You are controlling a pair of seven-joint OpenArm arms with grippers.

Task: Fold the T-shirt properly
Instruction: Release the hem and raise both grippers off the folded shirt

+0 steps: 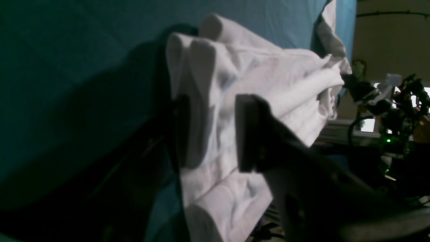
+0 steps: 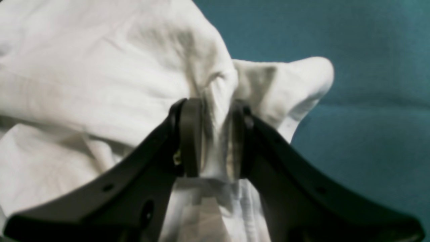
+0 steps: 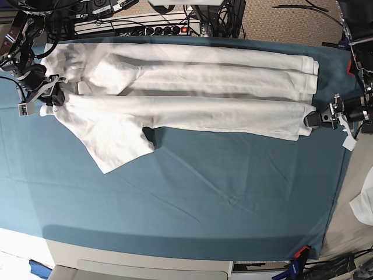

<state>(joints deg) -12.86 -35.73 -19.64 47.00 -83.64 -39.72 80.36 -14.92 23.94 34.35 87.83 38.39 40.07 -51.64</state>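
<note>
Going from the left side of the base view, the right gripper (image 3: 53, 96) is sitting at the shoulder end of the white T-shirt (image 3: 192, 87). In its wrist view the jaws are standing a little apart with a ridge of cloth between them, so the pinch looks loosened. The T-shirt is lying stretched across the far part of the teal table cover (image 3: 233, 198), folded lengthwise, with one sleeve (image 3: 113, 143) spreading toward the near side. At the right, the left gripper (image 3: 315, 118) is at the hem corner, jaws spread, cloth between them but not squeezed. I judge the lengthwise fold is being released. Next, both grippers should back away cleanly, then tuck the sleeve.
</note>
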